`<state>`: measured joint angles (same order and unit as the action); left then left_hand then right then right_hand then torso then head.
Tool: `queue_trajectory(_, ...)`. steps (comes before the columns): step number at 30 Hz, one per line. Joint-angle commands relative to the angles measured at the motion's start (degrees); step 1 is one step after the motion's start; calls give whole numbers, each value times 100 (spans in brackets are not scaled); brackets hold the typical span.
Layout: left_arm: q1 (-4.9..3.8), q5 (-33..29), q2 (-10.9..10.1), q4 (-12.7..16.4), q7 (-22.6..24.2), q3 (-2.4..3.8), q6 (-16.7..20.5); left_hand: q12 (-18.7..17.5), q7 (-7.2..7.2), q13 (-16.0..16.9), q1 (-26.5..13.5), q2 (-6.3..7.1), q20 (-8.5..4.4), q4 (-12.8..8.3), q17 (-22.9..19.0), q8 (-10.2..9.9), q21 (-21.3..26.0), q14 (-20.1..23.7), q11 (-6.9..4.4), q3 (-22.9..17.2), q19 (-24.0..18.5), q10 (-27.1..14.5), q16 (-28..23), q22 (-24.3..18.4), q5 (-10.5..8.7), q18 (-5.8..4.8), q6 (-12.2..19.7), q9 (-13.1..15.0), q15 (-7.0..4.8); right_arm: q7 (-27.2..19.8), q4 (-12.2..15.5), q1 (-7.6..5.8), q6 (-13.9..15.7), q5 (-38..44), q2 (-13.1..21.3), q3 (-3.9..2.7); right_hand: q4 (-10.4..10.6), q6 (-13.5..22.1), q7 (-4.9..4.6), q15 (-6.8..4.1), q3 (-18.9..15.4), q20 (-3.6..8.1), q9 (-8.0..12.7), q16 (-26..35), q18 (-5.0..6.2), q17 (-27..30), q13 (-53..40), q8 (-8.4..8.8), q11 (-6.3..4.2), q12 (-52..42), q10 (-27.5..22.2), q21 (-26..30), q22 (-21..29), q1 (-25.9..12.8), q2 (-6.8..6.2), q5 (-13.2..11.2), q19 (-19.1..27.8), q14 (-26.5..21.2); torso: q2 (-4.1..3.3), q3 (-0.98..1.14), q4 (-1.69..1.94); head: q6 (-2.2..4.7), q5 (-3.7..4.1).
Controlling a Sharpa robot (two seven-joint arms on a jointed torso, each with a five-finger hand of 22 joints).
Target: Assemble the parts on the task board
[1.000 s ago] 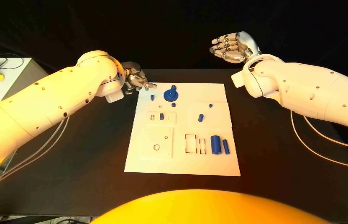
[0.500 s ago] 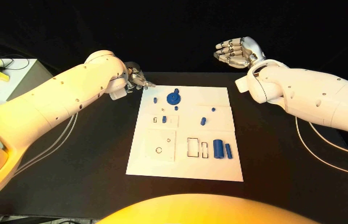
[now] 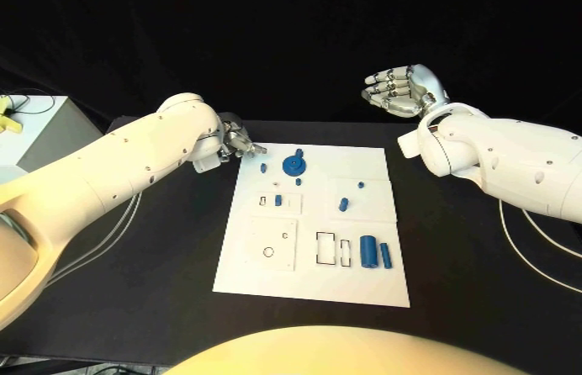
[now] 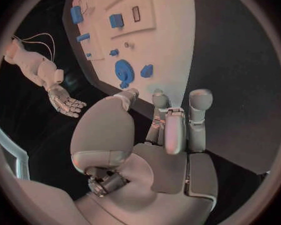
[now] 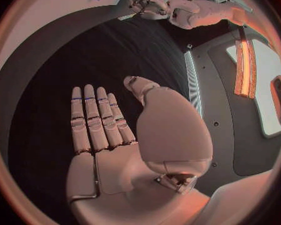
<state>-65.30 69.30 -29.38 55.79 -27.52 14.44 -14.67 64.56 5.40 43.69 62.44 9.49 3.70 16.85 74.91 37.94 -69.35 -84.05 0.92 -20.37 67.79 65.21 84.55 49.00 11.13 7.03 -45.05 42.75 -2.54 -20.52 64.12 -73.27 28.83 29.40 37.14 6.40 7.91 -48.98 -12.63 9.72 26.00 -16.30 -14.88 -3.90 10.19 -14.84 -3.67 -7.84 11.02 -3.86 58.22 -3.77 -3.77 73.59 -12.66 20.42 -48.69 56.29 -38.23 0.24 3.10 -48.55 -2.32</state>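
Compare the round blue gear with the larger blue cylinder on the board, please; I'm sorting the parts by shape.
The round blue gear lies flat near the task board's far edge, close to the left hand; the larger blue cylinder lies on its side near the near right corner. The gear is disc-shaped with a raised hub; the cylinder is long and smooth. Both are blue, and neither is held.

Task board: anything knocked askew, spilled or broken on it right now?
Nothing stands out. The task board lies flat on the table, the blue parts on it, none off the plate. Left hand sits off its far-left corner; right hand hangs open beyond it.
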Motion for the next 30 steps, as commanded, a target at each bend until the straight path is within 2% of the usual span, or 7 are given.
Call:
queue_trajectory(1,-16,-316,36,-34,206,-20,-154,14,24,0,-25,34,32,0,482,-38,-20,-231,48,41,-2,-3,36,15,3,87,-7,-13,42,-53,11,-1,-57,0,-11,-2,-7,-25,-209,-7,-13,5,5,15,29,5,5,31,49,28,4,15,8,-21,40,26,41,-34,-1,-3,-2,-13,4)
queue_trajectory(4,-16,-327,56,-72,213,-48,-189,11,27,-10,-48,35,35,0,487,-53,-24,-232,52,62,-1,-10,41,21,-3,87,-7,-31,45,-52,12,-2,-56,0,-17,-2,-10,-25,-211,-7,-15,5,7,15,29,9,6,33,49,28,3,15,8,-19,42,27,45,-35,1,2,-4,-17,0)
queue_trajectory(9,-16,-325,75,-97,219,-86,-224,11,28,-12,-58,32,36,0,480,-58,-23,-229,53,70,-4,-13,38,18,-4,88,-8,-37,47,-50,7,-3,-56,0,-23,-2,-10,-25,-211,-7,-15,5,7,15,29,9,6,33,49,28,3,15,8,-19,42,27,45,-35,4,-4,-2,-22,8)
queue_trajectory(18,-16,-331,80,-94,194,-116,-413,17,27,-6,-71,13,39,-4,496,-66,-33,-234,54,80,4,-11,48,37,-3,84,-23,-52,50,-45,-4,-3,-60,1,-32,-2,-10,-25,-211,-7,-15,5,7,15,29,9,6,33,49,28,3,15,8,-19,42,27,45,-35,5,2,8,-29,20)
queue_trajectory(30,-16,-326,131,-152,159,-158,-509,23,21,-6,-15,-17,42,-16,499,-73,-34,-233,49,73,-4,-13,53,34,4,87,-56,-78,49,-45,-11,-3,-71,1,-47,-2,-10,-25,-211,-7,-15,5,7,15,29,9,6,33,49,28,3,15,8,-19,42,27,45,-35,-4,2,-5,-40,26)
